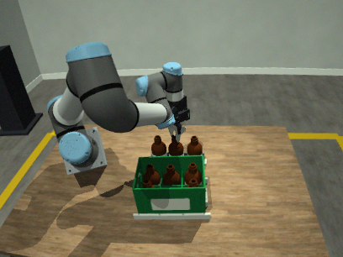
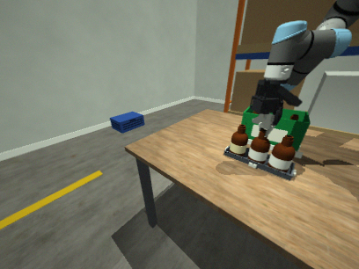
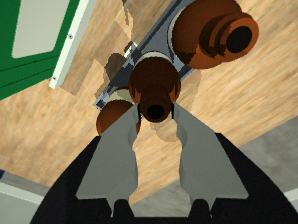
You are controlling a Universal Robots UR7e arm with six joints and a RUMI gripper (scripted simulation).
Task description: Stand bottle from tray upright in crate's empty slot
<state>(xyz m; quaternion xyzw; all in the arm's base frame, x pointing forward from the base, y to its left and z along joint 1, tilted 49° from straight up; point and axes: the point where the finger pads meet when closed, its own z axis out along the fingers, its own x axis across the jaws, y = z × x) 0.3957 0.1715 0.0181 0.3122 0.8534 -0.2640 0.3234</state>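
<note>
My gripper is shut on the neck of the middle bottle. That brown bottle stands upright in the dark tray, between two others, one with a cream label and one with a white label. The green crate stands beside the tray. In the top view its far row holds three bottles; its near row shows bottles at left and right, none in the middle. The near wall hides the slot floors.
The crate walls rise close beside the tray. A pale strip runs along the crate's foot. The robot base stands on the table, left of the crate in the top view. A blue crate lies on the floor.
</note>
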